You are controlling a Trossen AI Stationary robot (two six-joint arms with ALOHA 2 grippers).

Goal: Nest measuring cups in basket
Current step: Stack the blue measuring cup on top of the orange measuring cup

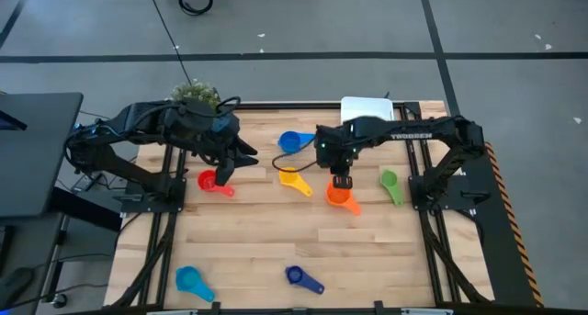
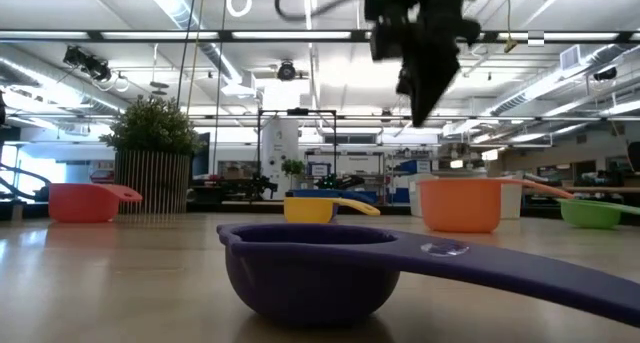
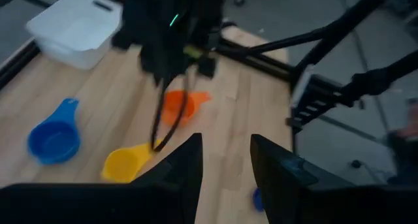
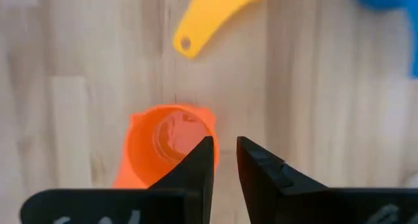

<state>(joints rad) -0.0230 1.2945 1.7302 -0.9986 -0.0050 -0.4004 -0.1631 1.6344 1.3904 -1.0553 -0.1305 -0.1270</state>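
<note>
Right up close in the low view sits the dark blue measuring cup [image 2: 305, 273], bowl up on the tabletop [image 1: 266, 232], its handle running off toward the near edge; seen from above, the light blue cup [image 1: 191, 280] lies near it along that same front edge. Step back to the middle of the tabletop and here's the right gripper [image 4: 224, 160], hanging directly over the orange cup [image 4: 167, 142], its two fingers drawn close with only a thin slit between them, gripping nothing, tips well above the cup's rim. Beside it the yellow cup [image 1: 292, 179] rests with its handle pointing toward the orange one, and the green cup [image 1: 390, 184] lies off toward the right-hand rail. Over on the other side, the left gripper [image 3: 225, 159] hovers above the red cup [image 1: 209, 181], fingers parted with a clear gap and empty. Farther back, the blue cup [image 1: 290, 142] sits alone between the two arms. At the far edge stands the white basket [image 1: 366, 109], well apart from every cup, and the potted plant [image 1: 195, 95] marks the far left corner.
</note>
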